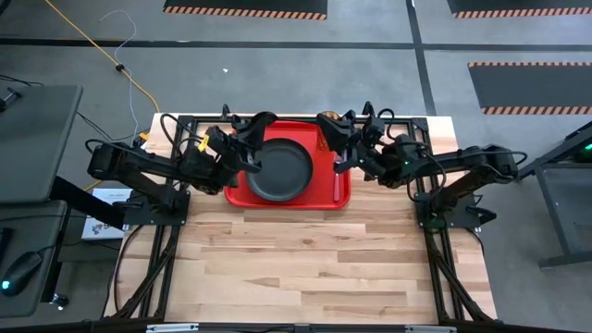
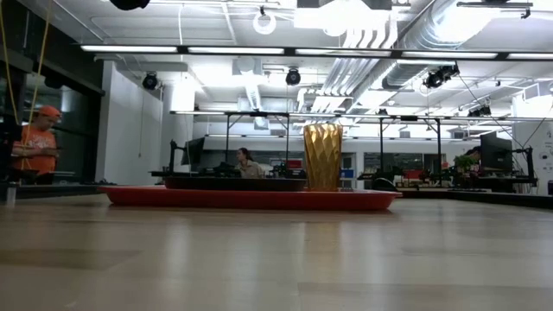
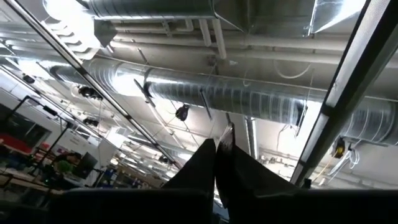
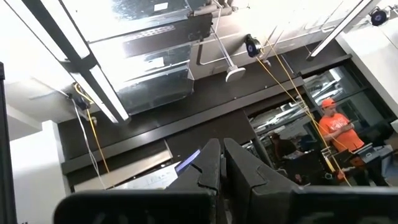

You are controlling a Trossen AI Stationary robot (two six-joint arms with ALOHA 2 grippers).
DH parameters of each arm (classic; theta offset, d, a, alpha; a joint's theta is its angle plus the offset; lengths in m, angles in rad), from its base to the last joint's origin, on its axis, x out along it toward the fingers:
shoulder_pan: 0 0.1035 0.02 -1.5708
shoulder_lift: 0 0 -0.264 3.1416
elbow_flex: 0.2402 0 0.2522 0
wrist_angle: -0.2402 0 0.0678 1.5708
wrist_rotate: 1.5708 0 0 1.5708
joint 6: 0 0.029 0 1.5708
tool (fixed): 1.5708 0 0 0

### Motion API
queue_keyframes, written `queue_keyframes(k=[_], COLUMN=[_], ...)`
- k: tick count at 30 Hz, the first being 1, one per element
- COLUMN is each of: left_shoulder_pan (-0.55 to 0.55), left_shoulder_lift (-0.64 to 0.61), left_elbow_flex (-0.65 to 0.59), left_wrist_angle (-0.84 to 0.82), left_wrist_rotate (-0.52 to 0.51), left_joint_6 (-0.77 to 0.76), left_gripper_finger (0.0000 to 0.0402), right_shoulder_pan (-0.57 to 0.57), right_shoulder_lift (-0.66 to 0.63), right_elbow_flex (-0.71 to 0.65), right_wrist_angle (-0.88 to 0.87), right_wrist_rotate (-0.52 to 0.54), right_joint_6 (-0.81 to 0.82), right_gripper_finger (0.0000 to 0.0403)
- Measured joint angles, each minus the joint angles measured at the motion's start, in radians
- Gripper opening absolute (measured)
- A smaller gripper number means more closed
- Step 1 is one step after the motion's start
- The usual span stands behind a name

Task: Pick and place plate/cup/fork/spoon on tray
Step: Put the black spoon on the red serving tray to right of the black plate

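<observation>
Finds the plate (image 1: 277, 166) mid-tray (image 1: 236, 195) and the upright cup (image 2: 322, 155) toward the tray's right end, nearer the right gripper (image 4: 221, 157) than the left gripper (image 3: 217, 148), both high above the tray, fingers together, aimed ceilingward.

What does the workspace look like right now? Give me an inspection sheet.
Surface: wooden table, near part bare.
Job's things: plate on the red tray; cup upright on the tray; a slim utensil lies at the tray's right edge, type unclear; the other utensil is not made out.
Clutter: nothing seen.
Grippers: left gripper and right gripper shut, both empty, pointing up at the ceiling.
Cables: yellow cable on the floor.
Surroundings: person in orange in the background.
</observation>
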Motion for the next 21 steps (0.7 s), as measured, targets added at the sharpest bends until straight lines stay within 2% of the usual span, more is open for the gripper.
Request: queue_keyframes(k=[4, 7, 12, 16, 19, 21], left_shoulder_pan=[0.002, 0.003, 0.019, 0.037, 0.065, 0.093], left_shoulder_lift=[-0.013, -0.064, -0.216, -0.347, -0.437, -0.47], left_elbow_flex=[-0.001, -0.002, -0.001, -0.001, 0.008, 0.039], left_wrist_angle=[-0.023, -0.129, -0.464, -0.746, -0.974, -1.152], left_wrist_rotate=[-0.022, -0.031, -0.041, -0.044, -0.035, 0.026], left_joint_6=[0.002, 0.021, 0.004, -0.024, -0.083, -0.155], left_gripper_finger=[0.0005, 0.0004, 0.0003, 0.0002, 0.0002, 0.0001], right_shoulder_pan=[-0.001, -0.002, -0.002, -0.002, -0.017, -0.033], right_shoulder_lift=[-0.003, -0.031, -0.123, -0.22, -0.284, -0.306], right_elbow_flex=[0.0, 0.0, 0.0, 0.0, 0.0, 0.0], right_wrist_angle=[-0.024, -0.124, -0.389, -0.669, -0.9, -1.024], right_wrist_rotate=[0.008, 0.009, 0.009, 0.003, -0.067, -0.14], right_joint_6=[0.04, 0.061, 0.061, 0.071, 0.132, 0.192], right_gripper_finger=[0.0002, 0.0023, 0.0104, 0.0173, 0.0209, 0.0222])
